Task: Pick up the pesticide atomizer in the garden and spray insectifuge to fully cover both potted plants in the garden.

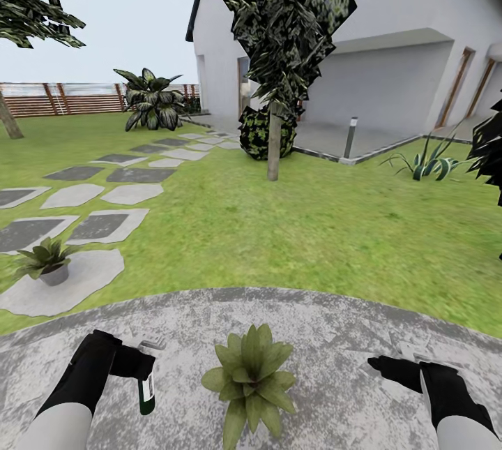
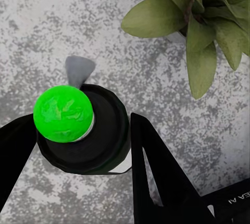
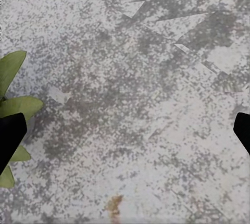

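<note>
i've got the spray bottle clamped in my left gripper, just beside the near plant on the patio. right gripper empty, jaws apart. spraying step: next, aim nozzle at leaves. 2nd plant waits on a stepping stone.

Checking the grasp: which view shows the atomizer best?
Left wrist view: the atomizer sits large between the left gripper jaws, seen end-on. Head view shows it small, hanging from that gripper, beside the potted plant.

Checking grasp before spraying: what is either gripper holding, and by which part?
Left gripper holds the pesticide atomizer by its upper body; right gripper holds nothing.
</note>
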`<state>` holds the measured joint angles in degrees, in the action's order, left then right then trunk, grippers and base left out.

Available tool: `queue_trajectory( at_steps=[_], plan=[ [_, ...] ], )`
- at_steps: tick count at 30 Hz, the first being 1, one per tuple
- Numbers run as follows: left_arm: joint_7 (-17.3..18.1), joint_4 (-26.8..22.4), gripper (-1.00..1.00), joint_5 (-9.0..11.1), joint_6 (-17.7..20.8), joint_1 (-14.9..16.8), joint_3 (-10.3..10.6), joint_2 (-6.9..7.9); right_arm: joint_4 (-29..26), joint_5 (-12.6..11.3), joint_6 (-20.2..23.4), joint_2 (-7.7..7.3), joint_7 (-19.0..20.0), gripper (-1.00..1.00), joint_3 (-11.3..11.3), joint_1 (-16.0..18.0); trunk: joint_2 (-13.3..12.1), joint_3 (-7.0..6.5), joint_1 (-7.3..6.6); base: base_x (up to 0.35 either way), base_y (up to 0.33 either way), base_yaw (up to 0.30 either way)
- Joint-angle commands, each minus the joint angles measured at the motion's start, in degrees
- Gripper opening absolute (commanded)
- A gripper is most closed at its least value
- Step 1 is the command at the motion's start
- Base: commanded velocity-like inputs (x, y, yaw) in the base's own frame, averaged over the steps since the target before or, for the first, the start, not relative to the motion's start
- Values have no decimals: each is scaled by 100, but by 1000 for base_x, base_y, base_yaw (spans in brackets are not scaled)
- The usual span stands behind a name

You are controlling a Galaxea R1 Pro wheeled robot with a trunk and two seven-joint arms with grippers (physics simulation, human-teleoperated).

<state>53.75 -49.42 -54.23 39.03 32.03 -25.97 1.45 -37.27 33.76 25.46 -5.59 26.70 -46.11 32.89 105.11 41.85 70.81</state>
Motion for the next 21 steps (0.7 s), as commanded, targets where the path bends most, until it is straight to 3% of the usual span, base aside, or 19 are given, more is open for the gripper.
queue_trajectory(
  at_steps=[1,19,21],
  plan=[
    [48,-6,-100,-35,25,5,-12,-3,-9,61,11,11,55,100,-31,7,3,6,0,0,0,-7],
    [48,-6,-100,-41,31,5,-8,0,0,52,12,-3,49,100,-30,7,3,107,0,0,0,-179],
    [55,-6,-100,-50,39,5,66,3,0,52,12,-3,47,100,-30,7,3,122,0,0,0,-193]
  ],
)
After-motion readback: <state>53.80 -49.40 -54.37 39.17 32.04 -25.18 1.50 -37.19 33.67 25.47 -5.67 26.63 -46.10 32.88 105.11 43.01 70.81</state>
